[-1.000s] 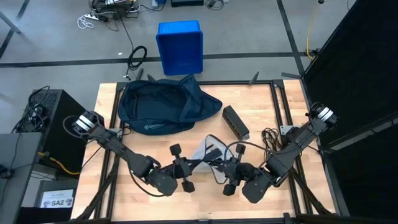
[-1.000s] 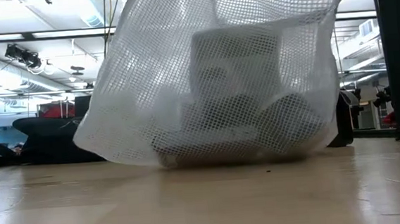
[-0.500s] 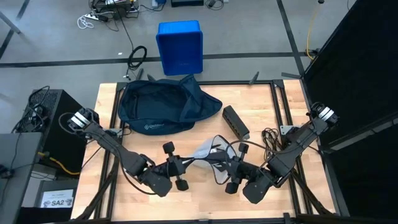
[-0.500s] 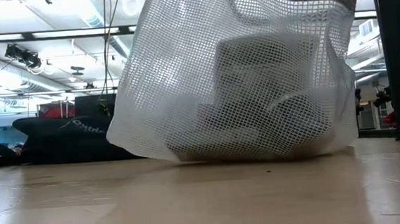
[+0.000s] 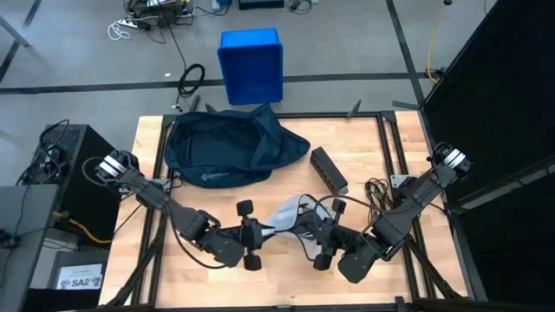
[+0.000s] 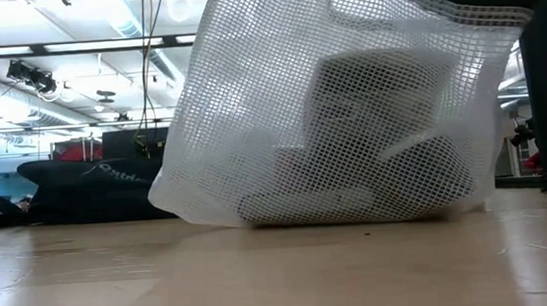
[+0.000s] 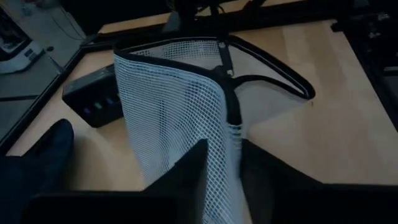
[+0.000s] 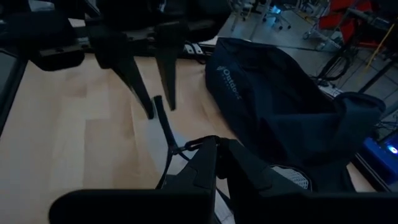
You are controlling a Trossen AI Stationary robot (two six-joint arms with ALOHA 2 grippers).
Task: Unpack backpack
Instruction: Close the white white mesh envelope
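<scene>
A white mesh pouch (image 5: 290,213) with black trim stands on the table's near middle. Pale boxes (image 6: 366,98) show through its mesh. My left gripper (image 7: 225,149) is at the pouch's left end. Its fingers stand apart, with the pouch's trimmed edge (image 7: 232,118) running down between them. My right gripper (image 8: 222,146) is shut on the pouch's right end. The dark navy backpack (image 5: 227,147) lies flat on the far left of the table, touched by no gripper. My left gripper has a finger (image 7: 193,174) on either side of the pouch's black-trimmed edge; I cannot tell whether they touch it. My right gripper pinches the pouch's black trim (image 8: 186,149) between its two fingers, slanting down from the table's near right. The pouch stands upright with its bottom (image 6: 345,211) on the table, and its top edge (image 6: 476,9) is drawn out to the right.
A black box (image 5: 329,169) lies right of the backpack, behind the pouch. Loose cables (image 5: 377,191) lie at the table's right. A blue bin (image 5: 251,65) stands on the floor beyond the far edge. Bare wood shows at the near left (image 5: 165,269).
The pouch has shifted toward the table's right. Its left flank has drawn in and its top right edge has been pulled farther out, while its bottom has stayed on the table. My left hand has swung slightly toward the left edge and back.
</scene>
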